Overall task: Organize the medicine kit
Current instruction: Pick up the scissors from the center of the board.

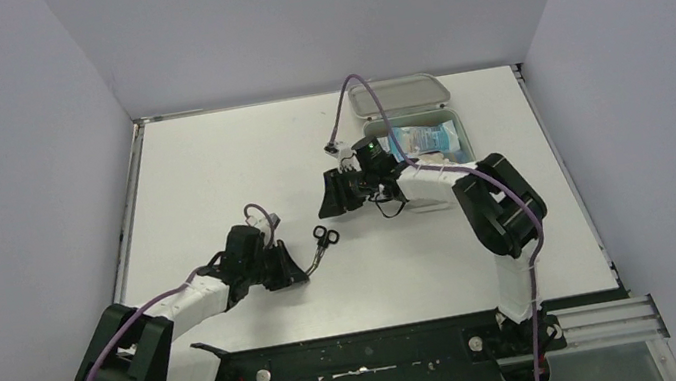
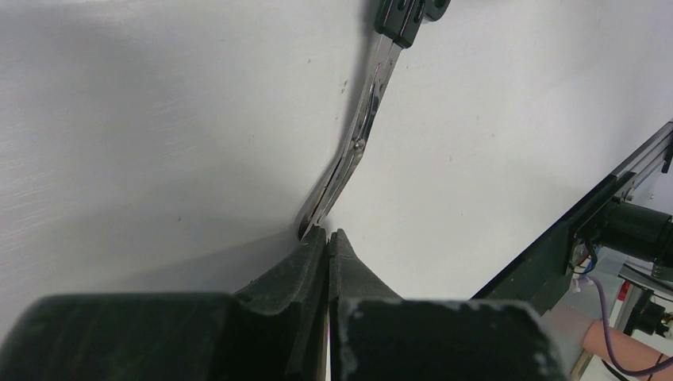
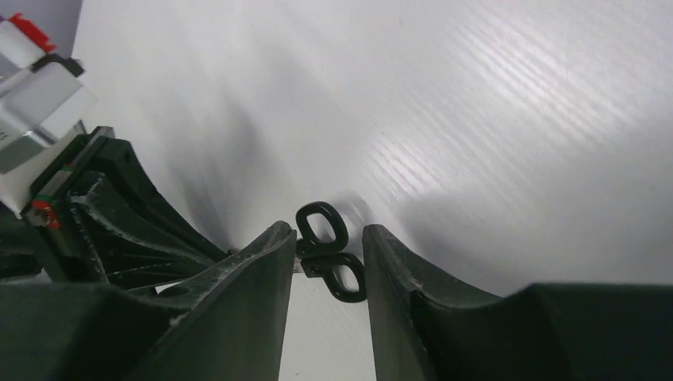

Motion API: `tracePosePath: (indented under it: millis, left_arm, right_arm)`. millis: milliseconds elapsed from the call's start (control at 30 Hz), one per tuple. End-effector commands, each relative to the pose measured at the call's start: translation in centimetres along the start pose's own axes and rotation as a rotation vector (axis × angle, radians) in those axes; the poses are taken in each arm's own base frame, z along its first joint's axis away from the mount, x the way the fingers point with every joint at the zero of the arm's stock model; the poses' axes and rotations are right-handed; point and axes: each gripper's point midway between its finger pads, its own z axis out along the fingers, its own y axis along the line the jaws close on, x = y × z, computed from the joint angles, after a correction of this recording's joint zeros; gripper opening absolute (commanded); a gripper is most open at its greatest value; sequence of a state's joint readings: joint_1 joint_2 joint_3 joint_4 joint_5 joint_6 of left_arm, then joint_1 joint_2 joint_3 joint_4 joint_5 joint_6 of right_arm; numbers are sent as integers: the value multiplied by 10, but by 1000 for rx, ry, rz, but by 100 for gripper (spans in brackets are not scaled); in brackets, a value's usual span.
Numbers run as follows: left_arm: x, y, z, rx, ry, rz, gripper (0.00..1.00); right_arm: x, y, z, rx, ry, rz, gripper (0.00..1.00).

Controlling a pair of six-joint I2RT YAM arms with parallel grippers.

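A pair of scissors point(image 1: 320, 246) with black handles and steel blades points from my left gripper point(image 1: 297, 269) toward the middle of the table. In the left wrist view the fingers point(image 2: 305, 262) are pressed together at the blade tip, and the scissors point(image 2: 361, 135) run up and away. My right gripper point(image 1: 333, 194) is open, a little beyond the handles. In the right wrist view the handles point(image 3: 325, 250) show between its spread fingertips point(image 3: 274, 246), not touching them. The pale medicine kit point(image 1: 459, 137) stands open at the back right, behind the right arm.
The kit's raised lid point(image 1: 398, 96) leans toward the back wall. Blue and white packets point(image 1: 423, 140) lie inside the box. The left arm's wrist point(image 3: 119, 214) shows at the left of the right wrist view. The table's near edge and black rail point(image 2: 571, 230) are close to the left gripper.
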State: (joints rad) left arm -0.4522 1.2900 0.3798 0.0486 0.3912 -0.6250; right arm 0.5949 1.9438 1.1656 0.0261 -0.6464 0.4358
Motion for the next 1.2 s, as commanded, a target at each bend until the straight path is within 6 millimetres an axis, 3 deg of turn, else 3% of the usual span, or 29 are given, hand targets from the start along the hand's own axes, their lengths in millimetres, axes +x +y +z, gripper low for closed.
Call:
tracePosePath:
  millis: [0, 367, 633, 1167]
  left_arm:
    - [2, 12, -1, -51, -20, 8, 0]
    - [1, 12, -1, -55, -28, -5, 0]
    - [4, 15, 0, -60, -23, -13, 0]
    - [4, 17, 1, -62, -33, -16, 0]
  right_arm:
    - [-36, 31, 1, -203, -44, -232, 39]
    - [-4, 19, 14, -252, 206, -403, 39]
    - [13, 14, 18, -362, 294, -399, 49]
    - [24, 23, 25, -453, 332, -414, 29]
